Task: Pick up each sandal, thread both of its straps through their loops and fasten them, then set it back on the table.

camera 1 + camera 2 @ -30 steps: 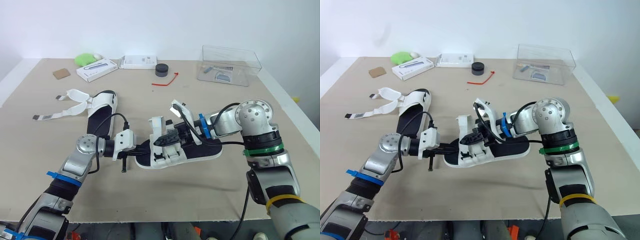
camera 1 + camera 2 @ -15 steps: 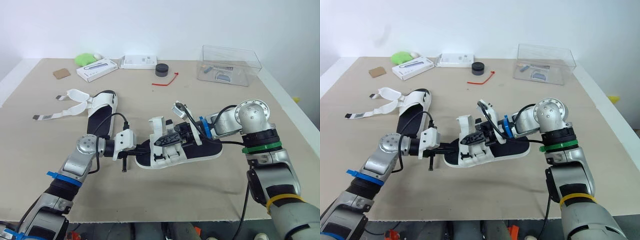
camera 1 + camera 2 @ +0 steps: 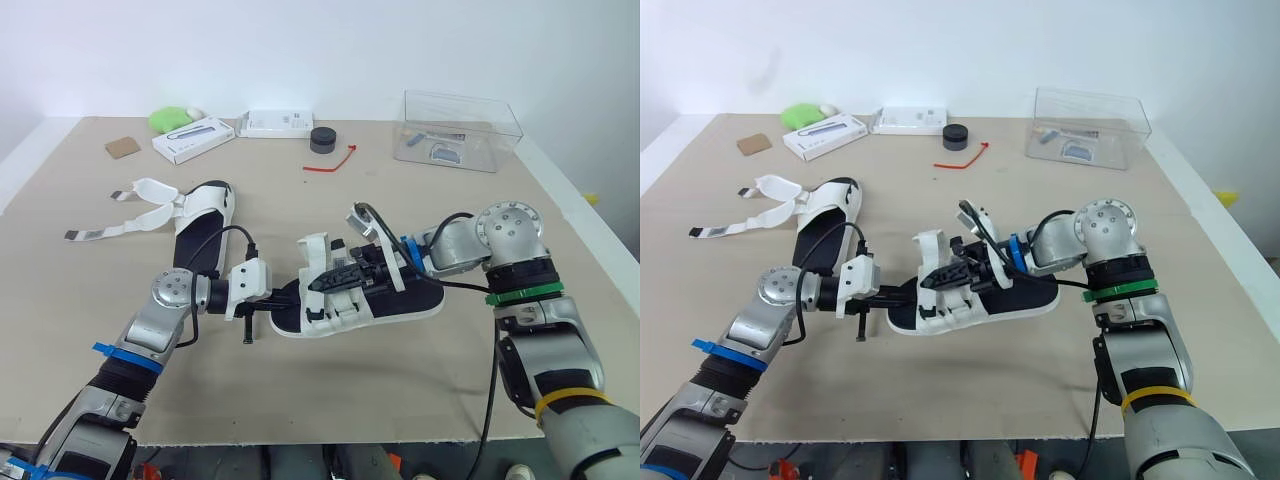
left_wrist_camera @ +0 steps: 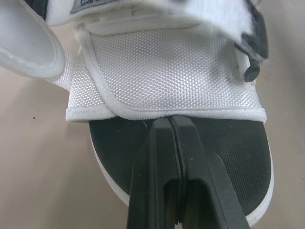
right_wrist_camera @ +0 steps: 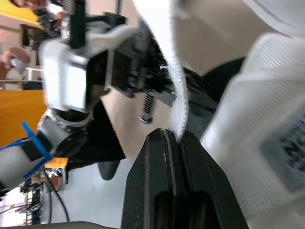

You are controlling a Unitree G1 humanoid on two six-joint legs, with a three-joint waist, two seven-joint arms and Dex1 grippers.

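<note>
A white sandal with a black footbed [image 3: 395, 300] is at the table's middle, its left end raised a little. My left gripper [image 3: 290, 297] is shut on that end, its fingertips [image 4: 170, 125] pinched at the hem of the woven white band [image 4: 167, 76] over the footbed. My right gripper [image 3: 318, 283] reaches across the sandal from the right and is shut on a narrow white strap [image 5: 172, 86]. The left arm's white wrist housing [image 5: 78, 81] lies to the left of that strap. A second sandal [image 3: 203, 222] lies flat to the left, its straps [image 3: 135, 210] spread open.
Along the far edge stand a clear plastic box [image 3: 460, 130], a black round cap [image 3: 323, 139], a red tie [image 3: 333, 161], two white boxes [image 3: 195, 138] [image 3: 277, 123], a green object [image 3: 172, 118] and a brown card [image 3: 122, 147]. Bare table [image 3: 350, 390] lies in front of the sandal.
My right wrist has turned slightly, its fingertips staying in place. The left arm and the sandal have held still.
</note>
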